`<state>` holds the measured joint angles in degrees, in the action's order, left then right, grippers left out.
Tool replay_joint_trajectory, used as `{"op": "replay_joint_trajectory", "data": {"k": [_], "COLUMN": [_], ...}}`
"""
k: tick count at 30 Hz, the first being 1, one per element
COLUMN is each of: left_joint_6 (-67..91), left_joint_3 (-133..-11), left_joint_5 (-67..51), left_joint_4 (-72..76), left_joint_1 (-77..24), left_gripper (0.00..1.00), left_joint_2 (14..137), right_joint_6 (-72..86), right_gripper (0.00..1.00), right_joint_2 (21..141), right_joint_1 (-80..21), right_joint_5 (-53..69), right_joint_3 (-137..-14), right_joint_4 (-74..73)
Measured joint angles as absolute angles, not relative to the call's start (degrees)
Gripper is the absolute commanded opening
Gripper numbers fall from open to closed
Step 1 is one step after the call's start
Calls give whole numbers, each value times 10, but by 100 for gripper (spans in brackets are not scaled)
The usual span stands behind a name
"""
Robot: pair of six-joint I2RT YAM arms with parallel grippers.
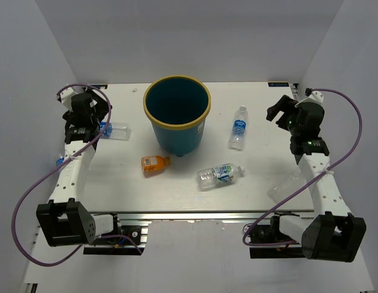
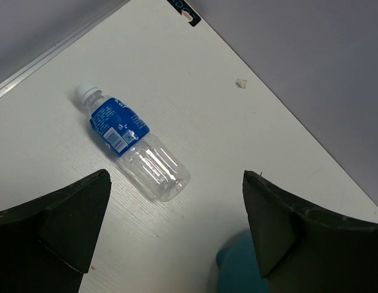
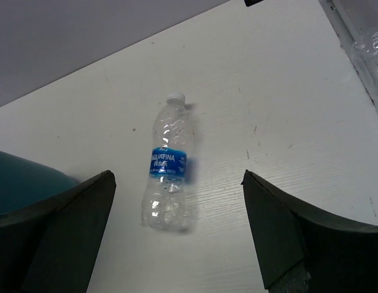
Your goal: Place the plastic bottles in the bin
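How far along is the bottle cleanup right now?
Done: nothing that shows; the inside of the bin looks empty from above. In hand: nothing is held. The left gripper hangs open over a blue-label bottle, and the right gripper hangs open over a second blue-label bottle. Left: those two, the orange bottle, the green-label bottle and a clear bottle by the right arm.

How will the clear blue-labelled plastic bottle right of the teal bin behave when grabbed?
The clear blue-labelled bottle looks empty, so probably light. Its crinkled walls likely cave when squeezed. Lying sideways, it may roll if nudged.
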<state>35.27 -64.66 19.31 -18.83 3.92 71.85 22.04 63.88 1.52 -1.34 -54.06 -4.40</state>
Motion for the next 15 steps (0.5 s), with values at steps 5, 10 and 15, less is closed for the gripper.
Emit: {"op": "replay_joint_trajectory", "data": {"k": [5,10,15], "left_joint_6": [362,373,380], "left_joint_3": [-643,-629,-613], "left_joint_5": [192,191,192], "left_joint_4": [-187,-181,-180], "left_joint_1": [39,39,39], "left_gripper": [98,98,98], "left_joint_2": [718,719,721], "right_joint_6": [185,126,43], "right_gripper": [89,89,89], "right_joint_2": [661,814,1015], "right_joint_1": [15,35,66], "right_joint_5": [-49,-122,-221], "right_joint_3": [-559,-703,-873], "right_joint_4": [-51,-107,-140]}}
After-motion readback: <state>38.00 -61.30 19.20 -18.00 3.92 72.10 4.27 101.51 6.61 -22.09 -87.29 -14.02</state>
